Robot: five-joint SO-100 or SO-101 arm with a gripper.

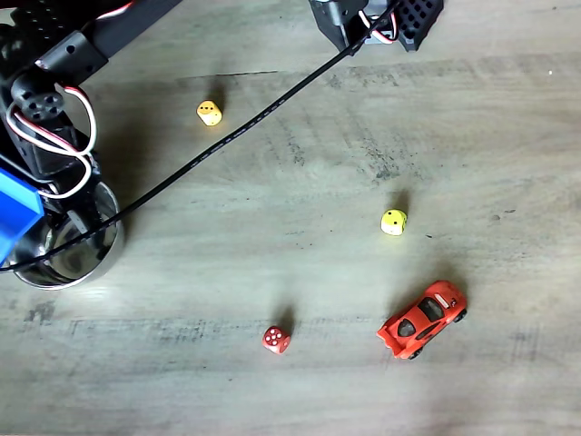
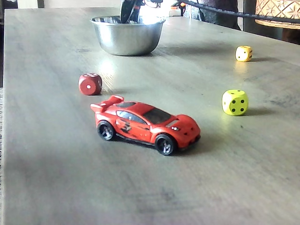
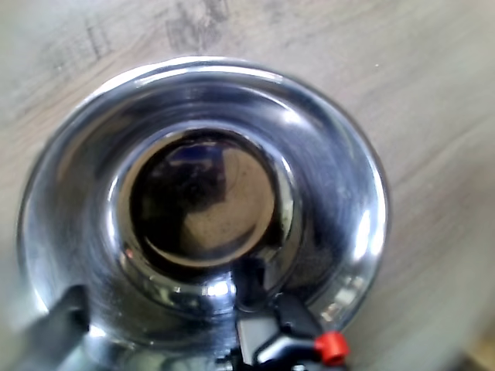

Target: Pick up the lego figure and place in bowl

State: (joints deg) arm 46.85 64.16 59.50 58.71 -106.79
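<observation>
The table [image 1: 300, 182] is pale grey-green wood-grain board, bare except for scattered toys; daylight glares off its far end in a fixed view. Beyond the far edge, dark furniture and a patterned lampshade [image 2: 277, 11] are partly visible. A black cable [image 1: 236, 132] crosses the board diagonally towards the arm [image 1: 54, 100] at upper left.

The bowl [image 1: 64, 263], round shiny steel, stands upright at the left edge of the table in a fixed view, and at the far end in the other [image 2: 127, 35]. The gripper [image 3: 186, 340] hangs directly over it, its tips reaching inside the rim. In the wrist view the bowl [image 3: 325, 139] fills the picture, mouth towards the camera.

The lego figure [image 3: 298, 344] appears at the lower edge of the wrist view: black body, red piece at its right end, held between the fingers above the inner wall of the bowl. It is cropped by the frame, so its long axis and facing cannot be told.

Also on the table, well apart: a red dice [image 1: 276, 339], a red car [image 1: 423, 320], a yellow-green dice [image 1: 393, 222] and a pale yellow dice [image 1: 209, 113].
</observation>
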